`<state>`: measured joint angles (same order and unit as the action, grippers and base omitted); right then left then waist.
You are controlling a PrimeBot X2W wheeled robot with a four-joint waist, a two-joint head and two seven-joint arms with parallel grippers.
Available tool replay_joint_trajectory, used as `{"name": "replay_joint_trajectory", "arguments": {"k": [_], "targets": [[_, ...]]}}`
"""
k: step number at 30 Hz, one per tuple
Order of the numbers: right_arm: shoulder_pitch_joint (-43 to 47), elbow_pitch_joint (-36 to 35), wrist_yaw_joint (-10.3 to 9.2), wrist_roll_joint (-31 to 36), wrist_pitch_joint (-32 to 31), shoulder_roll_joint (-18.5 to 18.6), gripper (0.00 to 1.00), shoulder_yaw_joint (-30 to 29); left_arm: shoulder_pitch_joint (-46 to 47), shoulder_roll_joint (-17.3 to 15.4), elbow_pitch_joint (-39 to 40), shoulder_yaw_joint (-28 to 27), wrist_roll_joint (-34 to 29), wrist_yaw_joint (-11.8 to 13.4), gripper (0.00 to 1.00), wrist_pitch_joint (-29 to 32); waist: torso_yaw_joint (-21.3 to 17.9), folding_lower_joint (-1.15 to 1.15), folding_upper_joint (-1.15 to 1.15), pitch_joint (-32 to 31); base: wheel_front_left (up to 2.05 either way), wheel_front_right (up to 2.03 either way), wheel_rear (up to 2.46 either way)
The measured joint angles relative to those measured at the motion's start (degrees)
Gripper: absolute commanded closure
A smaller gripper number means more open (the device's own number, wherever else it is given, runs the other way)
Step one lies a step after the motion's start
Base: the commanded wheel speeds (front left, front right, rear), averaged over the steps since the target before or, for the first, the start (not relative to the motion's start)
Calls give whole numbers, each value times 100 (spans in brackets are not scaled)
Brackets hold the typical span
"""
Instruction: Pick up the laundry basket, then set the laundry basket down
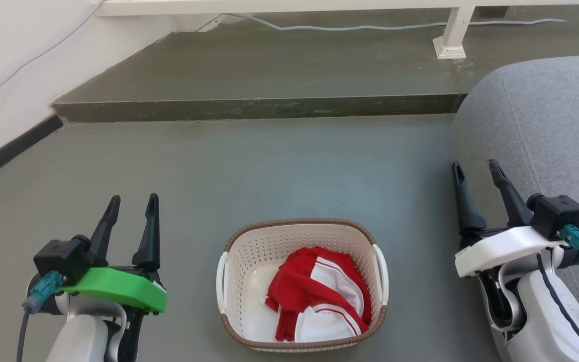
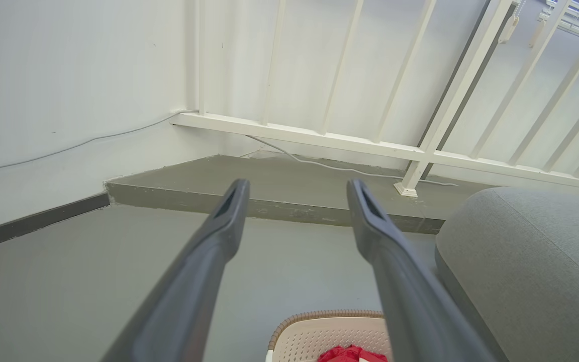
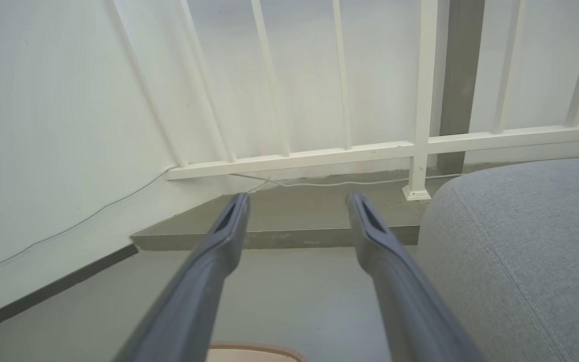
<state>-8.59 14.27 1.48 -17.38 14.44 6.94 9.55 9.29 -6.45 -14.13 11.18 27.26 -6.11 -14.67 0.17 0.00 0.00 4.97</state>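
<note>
While both arms sit at the near corners of the head view, the left end effector, under a green plastic cover, has its two long dark fingers spread apart and grips nothing. The right end effector, under a white cover, is likewise spread and empty.

Between them, near the robot, the cream-white perforated plastic laundry basket with a brown woven-look rim and two white side handles sits upright on the smooth grey-green concrete floor, apart from both sets of fingers. A crumpled red and white cloth garment lies inside it, toward the right.

Just beside the right end effector, on the right, bulges a rounded grey fabric sofa with a stitched seam. Farther off, a low raised concrete step crosses the floor. On it stands the post of a white painted railing, with a thin grey cable running along behind. A plain white wall with a dark skirting strip closes the left.
</note>
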Motion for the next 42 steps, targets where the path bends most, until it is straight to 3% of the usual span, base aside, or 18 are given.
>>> {"name": "replay_joint_trajectory", "arguments": {"k": [30,31,42], "targets": [[172,-94,154,191,0,-170,0,-192,-238,186,75,-232,-200,-94,0,0,-71,0,0,-15,0,0,0],[186,-94,154,215,0,-175,100,-193,-239,189,75,-236,-200,-94,100,0,-72,0,0,-16,0,0,0],[515,279,153,48,-40,-294,100,-188,-442,280,-301,-168,-5,-93,100,53,-74,0,0,-29,0,0,0]]}}
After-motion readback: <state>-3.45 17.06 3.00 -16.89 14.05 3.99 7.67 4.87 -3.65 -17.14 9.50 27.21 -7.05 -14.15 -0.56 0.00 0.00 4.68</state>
